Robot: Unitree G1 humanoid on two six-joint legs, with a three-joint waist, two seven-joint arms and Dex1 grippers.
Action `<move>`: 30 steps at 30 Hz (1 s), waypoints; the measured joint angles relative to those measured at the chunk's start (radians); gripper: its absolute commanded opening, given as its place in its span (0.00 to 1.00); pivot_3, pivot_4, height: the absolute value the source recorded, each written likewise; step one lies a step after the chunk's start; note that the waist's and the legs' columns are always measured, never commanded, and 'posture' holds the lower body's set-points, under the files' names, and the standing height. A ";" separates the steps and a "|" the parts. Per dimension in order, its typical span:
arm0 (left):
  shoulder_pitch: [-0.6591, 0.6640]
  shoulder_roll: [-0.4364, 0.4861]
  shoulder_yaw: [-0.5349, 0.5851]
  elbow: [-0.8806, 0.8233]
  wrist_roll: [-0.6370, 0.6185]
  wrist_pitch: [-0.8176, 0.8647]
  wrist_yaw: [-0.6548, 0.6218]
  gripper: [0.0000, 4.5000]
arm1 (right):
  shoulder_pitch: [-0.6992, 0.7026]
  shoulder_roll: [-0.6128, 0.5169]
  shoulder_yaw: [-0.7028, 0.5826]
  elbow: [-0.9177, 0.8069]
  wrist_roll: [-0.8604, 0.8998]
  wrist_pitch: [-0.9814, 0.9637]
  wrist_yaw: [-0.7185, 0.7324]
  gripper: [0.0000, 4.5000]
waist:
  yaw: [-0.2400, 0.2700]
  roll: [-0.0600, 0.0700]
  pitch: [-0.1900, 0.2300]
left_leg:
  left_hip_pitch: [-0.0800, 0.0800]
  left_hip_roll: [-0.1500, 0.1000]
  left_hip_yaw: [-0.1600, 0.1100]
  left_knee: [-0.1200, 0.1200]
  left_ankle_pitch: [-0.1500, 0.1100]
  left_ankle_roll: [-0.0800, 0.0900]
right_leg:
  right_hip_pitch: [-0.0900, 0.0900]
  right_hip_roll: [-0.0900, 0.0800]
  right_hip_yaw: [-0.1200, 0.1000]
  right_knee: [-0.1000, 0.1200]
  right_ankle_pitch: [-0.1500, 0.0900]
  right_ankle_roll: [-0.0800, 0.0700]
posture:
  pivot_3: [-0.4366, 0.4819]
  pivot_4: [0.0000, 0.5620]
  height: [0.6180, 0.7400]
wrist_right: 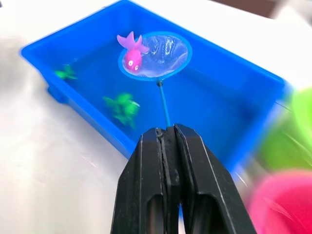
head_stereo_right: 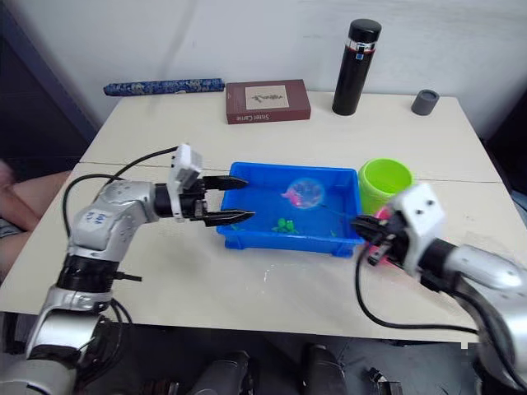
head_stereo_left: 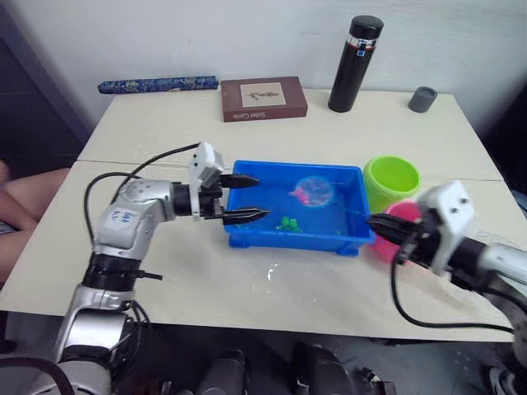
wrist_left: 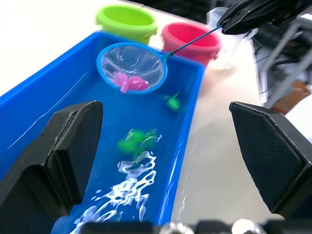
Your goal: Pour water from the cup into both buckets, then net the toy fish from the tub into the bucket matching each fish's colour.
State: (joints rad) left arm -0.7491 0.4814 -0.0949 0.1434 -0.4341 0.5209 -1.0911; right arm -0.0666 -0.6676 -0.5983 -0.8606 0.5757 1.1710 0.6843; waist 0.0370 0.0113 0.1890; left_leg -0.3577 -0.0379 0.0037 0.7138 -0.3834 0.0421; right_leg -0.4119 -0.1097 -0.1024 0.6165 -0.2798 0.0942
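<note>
Cream tabletop (head_stereo_left: pixel 247 288) carries the blue plastic tub (head_stereo_left: pixel 247 239), its long axis running left to right, water glinting inside. Right gripper (wrist_right: pixel 168 134) pinches the thin handle of a round net (wrist_right: pixel 155 54) pointing away over the tub; a pink fish (wrist_right: pixel 130 51) lies in its mesh. Green fish (wrist_right: pixel 122 107) float below. Left gripper (head_stereo_left: pixel 251 199) gapes wide at the tub's left rim. Green bucket (head_stereo_left: pixel 391 179) and pink bucket (wrist_left: pixel 191 40) stand beside the tub's right end. A brown book (head_stereo_left: pixel 263 99) bears writing, possibly "Sister Carrie".

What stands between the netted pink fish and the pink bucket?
Only the tub's near-right rim. The net, shut in the right gripper, holds the pink fish; the pink bucket sits just beyond, mouth open.
</note>
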 measured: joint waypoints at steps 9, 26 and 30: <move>-0.110 -0.130 -0.076 0.180 0.035 -0.117 -0.104 0.99 | 0.272 0.025 -0.430 -0.094 0.081 0.071 -0.022 0.00 | -0.002 0.000 0.000 | 0.001 0.000 0.001 -0.001 0.000 0.001 | 0.001 0.001 0.001 0.001 0.000 0.000 | 0.48 0.27 1.00; -0.128 -0.176 -0.082 0.227 0.086 -0.185 -0.142 0.99 | 0.822 -0.241 -0.197 0.130 -0.971 -1.239 -0.113 0.00 | -0.006 -0.002 0.001 | 0.005 0.000 0.004 -0.005 0.002 0.000 | 0.002 0.002 0.005 -0.005 -0.001 0.003 | 0.48 0.27 1.00; -0.128 -0.175 -0.080 0.227 0.088 -0.185 -0.141 0.99 | 0.793 -0.245 -0.231 0.226 -1.020 -1.358 -0.100 0.00 | -0.006 -0.002 0.001 | 0.005 0.000 0.004 -0.005 0.002 0.000 | 0.002 0.002 0.005 -0.005 0.000 0.003 | 0.48 0.27 1.00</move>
State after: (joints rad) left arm -0.8772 0.3069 -0.1751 0.3709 -0.3460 0.3357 -1.2323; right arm 0.7267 -0.9126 -0.8295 -0.6343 -0.4441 -0.1865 0.5841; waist 0.0307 0.0098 0.1896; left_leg -0.3529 -0.0383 0.0074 0.7089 -0.3814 0.0418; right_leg -0.4094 -0.1082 -0.0977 0.6111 -0.2803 0.0970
